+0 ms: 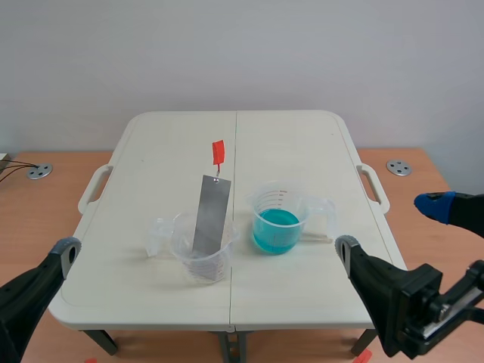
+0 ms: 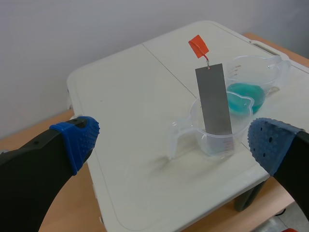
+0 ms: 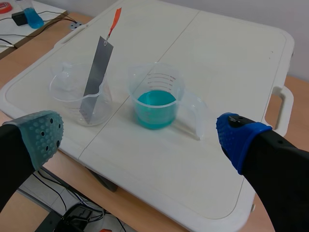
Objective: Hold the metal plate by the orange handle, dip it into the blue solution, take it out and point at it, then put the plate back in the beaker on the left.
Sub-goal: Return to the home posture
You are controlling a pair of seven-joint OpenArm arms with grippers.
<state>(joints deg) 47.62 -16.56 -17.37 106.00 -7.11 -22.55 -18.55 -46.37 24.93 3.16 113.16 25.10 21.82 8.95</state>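
A grey metal plate (image 1: 211, 215) stands tilted in a clear empty beaker (image 1: 201, 251) on the left of the white table; its orange handle (image 1: 218, 153) sticks up on a wire. To its right a clear beaker (image 1: 278, 219) holds blue solution (image 1: 276, 229). The left wrist view shows the plate (image 2: 214, 105), the handle (image 2: 198, 46) and both beakers ahead of my open left gripper (image 2: 174, 145). My right gripper (image 3: 140, 133) is open too, with the blue solution (image 3: 156, 108) ahead of it and the plate (image 3: 95, 78) to its left. Both grippers (image 1: 45, 261) are raised above table height at its left and right sides and hold nothing.
The white folding table (image 1: 302, 144) has carry handles on both sides and a centre seam. It stands on a wooden surface with round metal grommets (image 1: 398, 167) at left and right. Cables and a blue object (image 3: 33, 17) lie off the table's far left.
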